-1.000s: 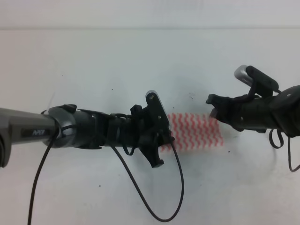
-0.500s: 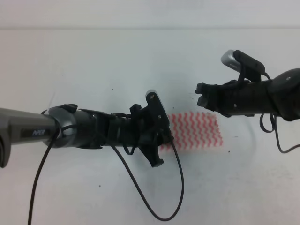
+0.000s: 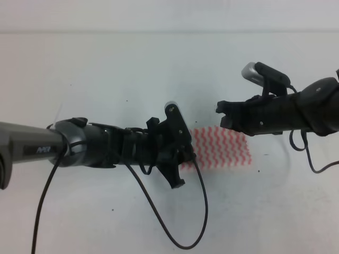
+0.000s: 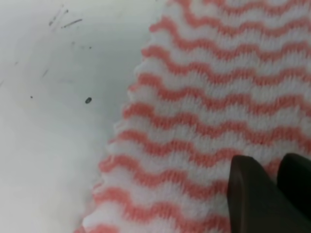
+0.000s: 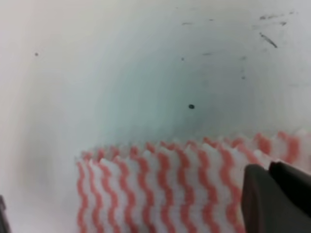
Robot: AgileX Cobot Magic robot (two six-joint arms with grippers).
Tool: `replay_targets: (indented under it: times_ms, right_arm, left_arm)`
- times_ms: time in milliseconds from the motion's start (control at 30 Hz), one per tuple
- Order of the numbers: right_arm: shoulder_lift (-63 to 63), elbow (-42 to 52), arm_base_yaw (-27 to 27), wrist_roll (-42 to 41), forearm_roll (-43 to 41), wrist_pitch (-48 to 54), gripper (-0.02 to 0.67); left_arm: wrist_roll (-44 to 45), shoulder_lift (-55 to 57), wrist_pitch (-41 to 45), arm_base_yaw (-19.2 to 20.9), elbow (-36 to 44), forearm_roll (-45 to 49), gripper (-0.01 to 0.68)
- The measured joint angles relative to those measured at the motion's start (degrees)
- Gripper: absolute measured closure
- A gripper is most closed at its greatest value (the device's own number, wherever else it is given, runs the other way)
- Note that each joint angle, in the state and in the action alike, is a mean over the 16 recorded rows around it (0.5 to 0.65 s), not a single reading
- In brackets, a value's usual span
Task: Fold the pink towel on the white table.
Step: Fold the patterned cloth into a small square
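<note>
Exterior high: pink towel (image 3: 222, 147) lies flat on white table (image 3: 106, 69). Left gripper (image 3: 180, 159) covers the towel's left edge; right gripper (image 3: 225, 114) hangs over its far edge.
Left wrist: two dark fingertips (image 4: 250, 194) close together above the towel; grasp cannot be told.
Right wrist: fingertips (image 5: 265, 199) pressed together, nothing visibly between them.

Both arms are black with a matte finish. The left arm (image 3: 79, 145) starts as a smooth grey tube bearing a small white marking too blurred to read, then a rounded black joint and a bulkier black wrist. A thin black cable (image 3: 175, 222) hangs from it in a long loop, and another runs down from the joint. A black bracket (image 3: 172, 110) sits on its wrist. The right arm (image 3: 296, 114) carries a silver-tipped camera (image 3: 253, 72) on a black bracket, with a thin black cable (image 3: 310, 156) looping beneath. In the wrist views the jaws show as dark, blunt blocks.
</note>
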Motion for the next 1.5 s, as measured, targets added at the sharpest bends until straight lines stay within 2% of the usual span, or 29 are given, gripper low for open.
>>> replay_targets:
  times_ms: [667,1200,1500]
  right_arm:
    - [4.6,-2.3,-0.5,0.1,-1.2,-0.8,0.666]
    - [6.3,-3.7,-5.3,0.2,-3.3,-2.3,0.666]
    - [6.1,-5.6,-7.7,0.1,-4.1,3.3,0.666]
  left_arm:
    - [0.0,0.0,0.5,0.0,-0.1,0.8,0.547]
    - [0.0,0.0,0.0,0.0,-0.2,1.7,0.546]
    - [0.0,0.0,0.0,0.0,-0.1,1.1,0.546]
